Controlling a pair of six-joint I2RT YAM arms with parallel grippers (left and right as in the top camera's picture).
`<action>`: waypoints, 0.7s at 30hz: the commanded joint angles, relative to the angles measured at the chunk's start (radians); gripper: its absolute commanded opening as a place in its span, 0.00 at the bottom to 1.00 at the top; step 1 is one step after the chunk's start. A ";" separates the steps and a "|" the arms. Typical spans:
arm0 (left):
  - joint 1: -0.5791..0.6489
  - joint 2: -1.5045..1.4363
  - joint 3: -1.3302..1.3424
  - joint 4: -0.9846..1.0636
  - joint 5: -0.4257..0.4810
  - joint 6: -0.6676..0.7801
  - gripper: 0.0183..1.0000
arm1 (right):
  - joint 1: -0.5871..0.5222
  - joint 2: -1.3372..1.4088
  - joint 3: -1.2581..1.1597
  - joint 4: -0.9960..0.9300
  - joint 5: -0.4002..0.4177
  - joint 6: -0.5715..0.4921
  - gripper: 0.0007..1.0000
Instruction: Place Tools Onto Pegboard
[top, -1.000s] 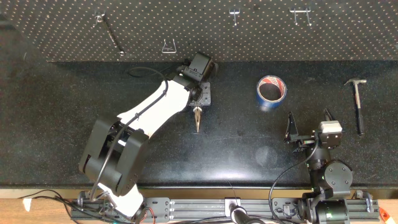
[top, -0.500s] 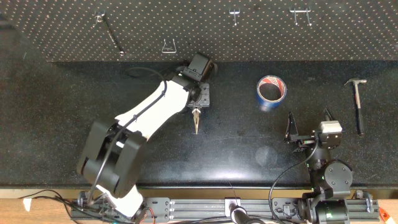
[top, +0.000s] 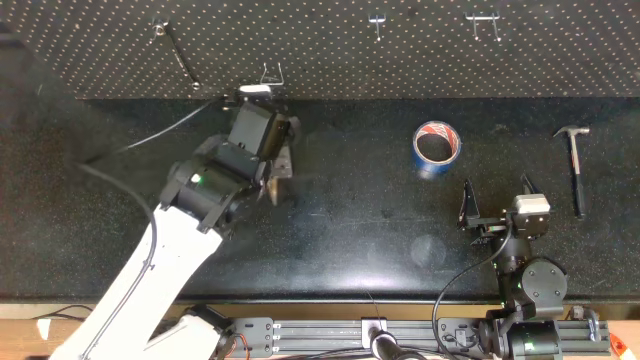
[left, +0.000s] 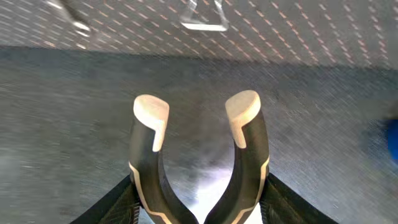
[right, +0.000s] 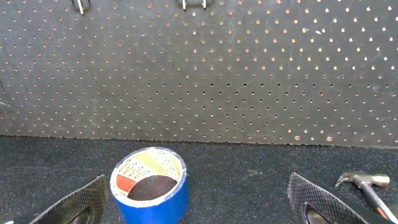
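A worktop (top: 380, 240) is backed by a pegboard (top: 420, 60), a wire hook (top: 270, 73) of which is seen just beyond the left gripper (top: 279, 168); pliers (left: 244, 134) are clamped between its fingers, handles projecting ahead; a tape roll (right: 150, 185) is seen ahead of the spread fingers of the right gripper (right: 198, 199).

Tools counted, four: one wrench (top: 178, 57), one pliers (left: 247, 143), one hammer (top: 575, 175), one tape roll (top: 437, 147). Pegboard (top: 80, 40): one. Hooks, three: one hook (top: 270, 73) just beyond the pliers, one hook (top: 377, 22) and another hook (top: 483, 22) well apart from them, toward the hammer. Arms, two: left arm (top: 190, 215), right arm (top: 527, 262).
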 joint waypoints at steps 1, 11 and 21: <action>0.020 -0.008 0.013 0.145 -0.268 0.073 0.01 | 0.005 -0.006 -0.004 -0.003 0.001 -0.007 0.94; 0.100 0.262 0.013 0.869 -0.235 0.309 0.01 | 0.005 -0.006 -0.004 -0.003 0.001 -0.007 0.94; 0.118 0.348 0.002 0.998 -0.238 0.365 0.01 | 0.005 -0.006 -0.004 -0.003 0.001 -0.007 0.94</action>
